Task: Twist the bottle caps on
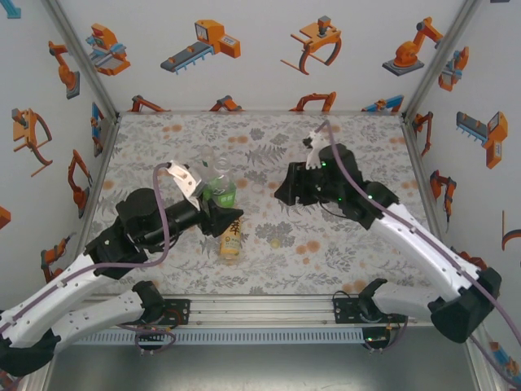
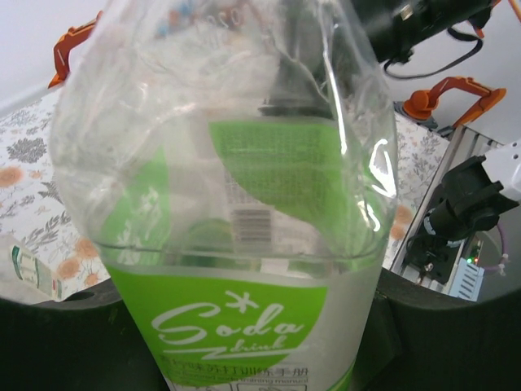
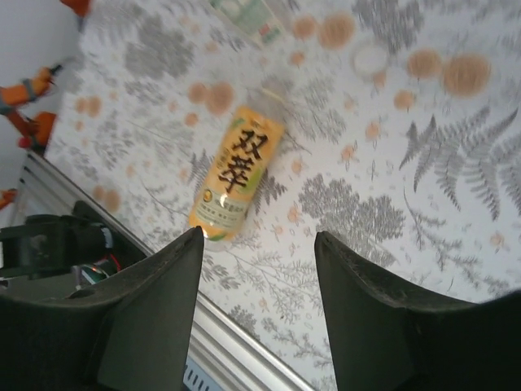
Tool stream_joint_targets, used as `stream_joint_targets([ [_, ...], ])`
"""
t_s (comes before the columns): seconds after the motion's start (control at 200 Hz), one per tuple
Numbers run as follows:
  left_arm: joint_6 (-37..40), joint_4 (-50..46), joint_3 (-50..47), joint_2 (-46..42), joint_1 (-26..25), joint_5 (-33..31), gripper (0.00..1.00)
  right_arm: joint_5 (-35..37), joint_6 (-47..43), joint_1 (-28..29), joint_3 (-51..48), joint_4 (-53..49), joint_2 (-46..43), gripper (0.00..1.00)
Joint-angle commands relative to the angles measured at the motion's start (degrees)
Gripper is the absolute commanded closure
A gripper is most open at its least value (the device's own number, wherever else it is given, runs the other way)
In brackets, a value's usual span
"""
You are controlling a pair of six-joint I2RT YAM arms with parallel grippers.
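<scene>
My left gripper [image 1: 221,210] is shut on the clear bottle [image 1: 218,189], which stands upright with a green "Soda" label. In the left wrist view that bottle [image 2: 244,244] fills the space between my dark fingers [image 2: 440,326]; its top is out of frame. The amber bottle [image 1: 232,236] lies on its side just in front, its base toward the near rail. My right gripper [image 1: 285,189] hovers open to the right of both. It looks down on the amber bottle [image 3: 236,171], with a small pale cap [image 3: 370,57] beyond. A green-and-white labelled item [image 3: 248,16] lies at the frame edge.
An aluminium rail [image 1: 260,308] runs along the table's near edge. Walls printed with orange robots close in the left, back and right sides. The floral tabletop [image 1: 342,138] is bare at the back. A small pale cap [image 1: 275,242] lies right of the amber bottle.
</scene>
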Motion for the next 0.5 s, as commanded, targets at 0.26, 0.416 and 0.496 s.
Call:
stream_joint_targets([
  [0.26, 0.86, -3.99, -1.04, -2.26, 0.55, 0.9, 1.0, 9.85, 10.36, 7.33, 2.04, -10.4, 15.34, 0.55],
  [0.416, 1.34, -4.61, -0.99, -2.18, 0.55, 0.95, 1.0, 9.63, 10.98, 8.54, 2.37, -9.57, 19.46, 0.59],
  [0.496, 1.3, -4.59, -1.03, -2.16, 0.6, 1.03, 1.0, 9.48, 11.0, 8.83, 3.3, -9.75, 21.33, 0.59],
])
